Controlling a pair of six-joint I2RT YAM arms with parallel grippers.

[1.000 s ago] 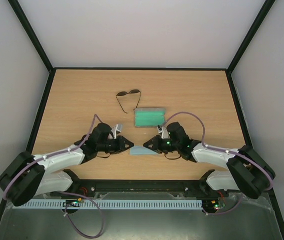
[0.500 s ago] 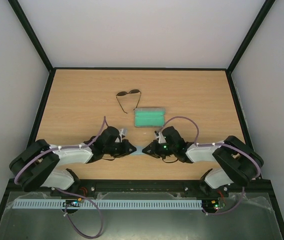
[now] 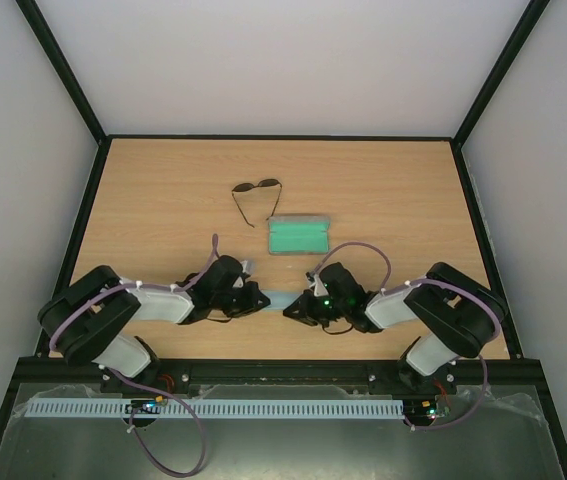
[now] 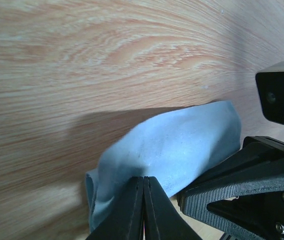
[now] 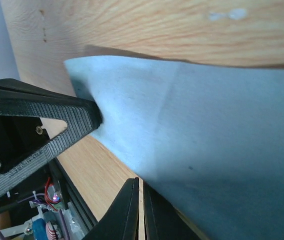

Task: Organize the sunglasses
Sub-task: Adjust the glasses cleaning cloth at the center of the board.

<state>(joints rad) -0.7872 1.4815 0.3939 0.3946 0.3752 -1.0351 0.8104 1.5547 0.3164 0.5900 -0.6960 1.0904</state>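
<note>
Change: both arms have moved inward since a second ago, and the two grippers now sit closer together with less of the cloth showing between them; sunglasses and case have not shifted.
Case: one grey rectangular case lies open at mid-table, only its green lining showing inside.
Sunglasses: one pair, on the bare wood just beyond the case's far left corner, outside it; temple arms unfolded and pointing toward the case.
Count: one case, one pair, one cloth, two grippers.
Left gripper: the left gripper has its black fingers pressed flat together, pinching one edge of the cloth.
Right gripper: the right gripper has its fingers closed to a thin slit at the cloth's opposite edge; it appears to be nipping the fabric, though the fold hides the contact spot.
Cloth: light blue, soft and matte, bunched into a raised fold between the two tips and casting a shadow on the wood.
Table: light wood-grain table with a dark rim.
Frames: thin dark wire, two rounded brownish lenses.
</note>
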